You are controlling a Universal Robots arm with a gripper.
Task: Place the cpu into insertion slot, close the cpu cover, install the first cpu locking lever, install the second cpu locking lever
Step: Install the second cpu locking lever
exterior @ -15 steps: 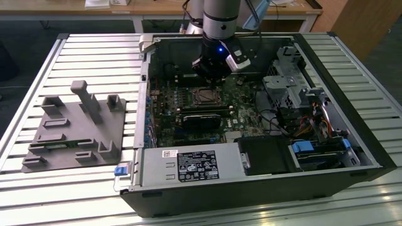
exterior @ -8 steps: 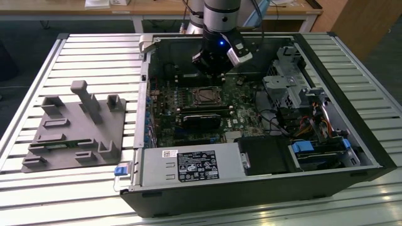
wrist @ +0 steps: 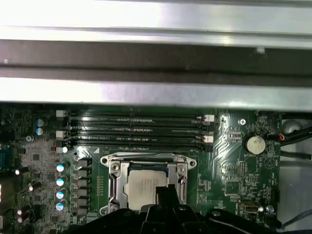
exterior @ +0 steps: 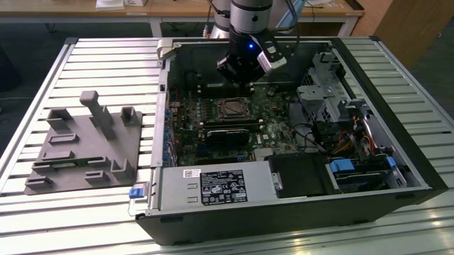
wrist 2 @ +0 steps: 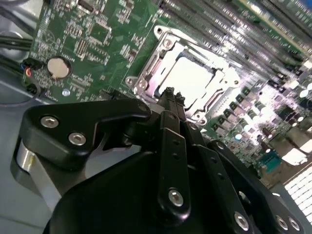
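Cpu (wrist: pixel 144 187), one flat square silver-grey chip, sits in insertion slot on green motherboard (wrist: pixel 234 165), one silver metal cpu cover (wrist: pixel 113 185) framing it. One black gripper (wrist 2: pixel 169 92) above socket edge, fingertips pressed together, holding nothing. Four long black memory slots (wrist: pixel 136 129) beside socket. One round silver coin battery (wrist: pixel 254 144) nearby.

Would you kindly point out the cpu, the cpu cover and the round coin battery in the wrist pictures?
cpu (wrist: pixel 142 185): first wrist view, on its grey metal top.
cpu cover (wrist: pixel 113 180): first wrist view, on the frame's side bar beside the chip.
coin battery (wrist 2: pixel 58 68): second wrist view, on its round silver face.
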